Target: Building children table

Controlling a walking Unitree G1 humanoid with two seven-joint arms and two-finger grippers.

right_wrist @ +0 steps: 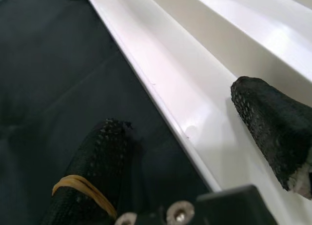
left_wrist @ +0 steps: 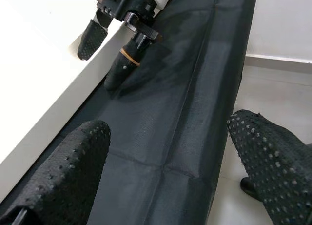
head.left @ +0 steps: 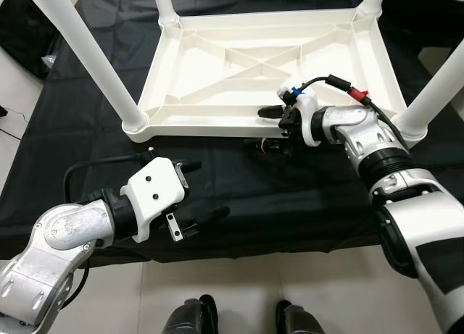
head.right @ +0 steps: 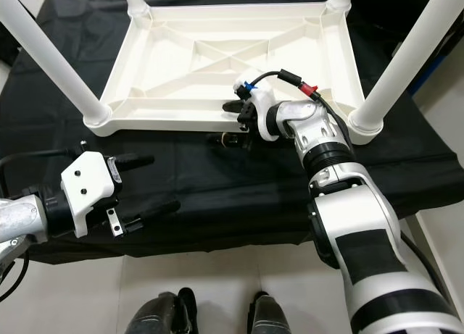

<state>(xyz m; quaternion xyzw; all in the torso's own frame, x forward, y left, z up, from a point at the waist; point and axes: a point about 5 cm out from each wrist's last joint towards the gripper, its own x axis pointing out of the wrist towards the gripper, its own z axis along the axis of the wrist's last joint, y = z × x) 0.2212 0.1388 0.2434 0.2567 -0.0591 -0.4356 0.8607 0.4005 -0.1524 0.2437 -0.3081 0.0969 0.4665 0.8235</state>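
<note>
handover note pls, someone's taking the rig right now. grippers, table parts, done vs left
Right gripper: open, straddling the near rim of the upside-down white tabletop, one finger over the rim, the other on the black cloth outside it. Not clamped.
Left gripper: open, holding nothing, hovering over the cloth near its front edge, short of the tabletop.
Tabletop lies underside up on the cloth. Four white legs stand in its corner sockets: near left leg, near right leg, the two far ones cut off by the frame.
Done: legs look fitted.
Left: probably grip the rim and turn the table upright. How tightly the legs sit cannot be judged.
</note>
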